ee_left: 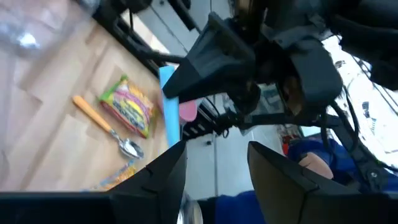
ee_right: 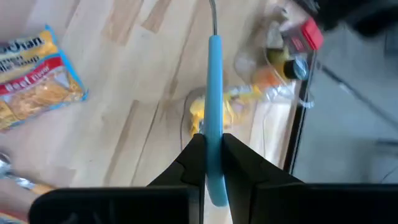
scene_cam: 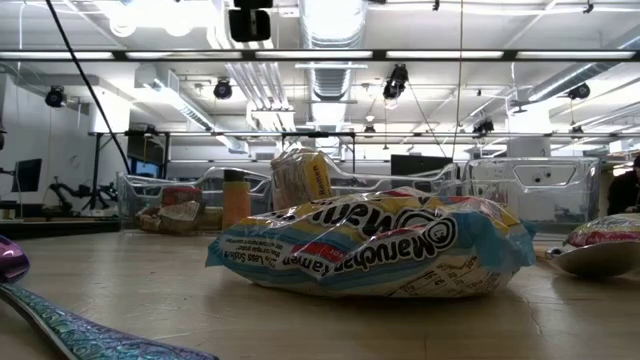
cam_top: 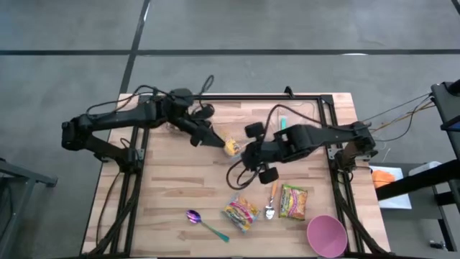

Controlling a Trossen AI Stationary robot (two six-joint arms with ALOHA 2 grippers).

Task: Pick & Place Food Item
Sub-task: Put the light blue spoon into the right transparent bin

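A yellow food item in a clear wrapper (cam_top: 231, 147) lies on the wooden table near its middle; it also shows in the right wrist view (ee_right: 219, 109). My left gripper (cam_top: 215, 141) is open and empty just left of it, its fingers (ee_left: 166, 177) apart. My right gripper (cam_top: 248, 155) hovers just right of the item and is shut on a blue-handled utensil (ee_right: 213, 87), whose thin metal stem points past the item. The left wrist view shows the right gripper with the blue handle (ee_left: 169, 106) straight ahead. My right gripper pinches the utensil's blue handle (ee_right: 213, 127) between its two fingers, near the handle's rear end. The utensil lies along the fingers and sticks out forward beyond them. It is lifted clear of the table, above the yellow item.
Two ramen packets (cam_top: 241, 212) (cam_top: 293, 201) lie near the front, with an orange-handled spoon (cam_top: 272, 201) between them. A purple spoon (cam_top: 205, 223) lies at the front left, a pink bowl (cam_top: 327, 236) at the front right. Cables (cam_top: 287, 108) run along the left and right sides.
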